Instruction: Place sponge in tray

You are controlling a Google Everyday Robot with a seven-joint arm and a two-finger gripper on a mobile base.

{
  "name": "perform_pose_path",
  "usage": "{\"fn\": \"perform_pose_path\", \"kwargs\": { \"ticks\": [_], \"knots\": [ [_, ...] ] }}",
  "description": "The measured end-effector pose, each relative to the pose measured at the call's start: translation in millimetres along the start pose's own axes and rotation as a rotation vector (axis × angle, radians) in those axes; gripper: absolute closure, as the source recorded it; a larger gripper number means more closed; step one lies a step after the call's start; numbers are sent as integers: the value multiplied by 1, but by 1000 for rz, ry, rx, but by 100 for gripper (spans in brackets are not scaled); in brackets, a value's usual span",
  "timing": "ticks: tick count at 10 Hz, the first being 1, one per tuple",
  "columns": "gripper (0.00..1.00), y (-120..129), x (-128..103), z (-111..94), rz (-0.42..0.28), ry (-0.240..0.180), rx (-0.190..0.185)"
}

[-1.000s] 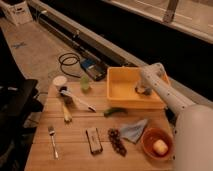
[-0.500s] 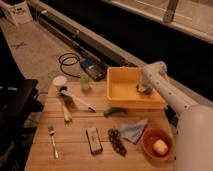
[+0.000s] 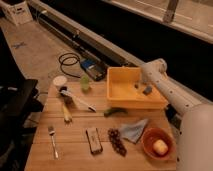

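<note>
The sponge (image 3: 148,90) appeared as a small dark grey block inside the shallow yellow plastic tray (image 3: 120,98), right of the frame's centre and close to the tray's right wall. It was too small to make out its texture. Judged as a sponge, it would be light, soft and compressible, not fragile, and unlikely to slip. A grip across its short sides at mid-height would suit it, with only mild squeeze needed. If let go, it should settle flat without bouncing far.

The pincer (image 3: 142,88) at the end of the white arm (image 3: 165,90) sat a little above the tray, close to the sponge. It was open and was not gripping the sponge.

The tray lay at the upper right of the wooden slatted surface (image 3: 75,155). Just below the tray's lower edge lay a small green object (image 3: 115,111). Further down were a crumpled blue cloth (image 3: 133,131) and an orange bowl (image 3: 150,148) holding a pale round item. None of these stood in the way of the sponge.
</note>
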Motion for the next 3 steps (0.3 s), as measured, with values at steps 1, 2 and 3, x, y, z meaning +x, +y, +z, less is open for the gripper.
{"fn": "perform_pose_path", "kwargs": {
  "ticks": [1, 2, 3],
  "knots": [
    [20, -5, 7, -10, 8, 17, 15],
    [20, -9, 13, -17, 25, 42, 21],
    [20, -9, 15, -20, 34, 53, 22]
  ]
}}
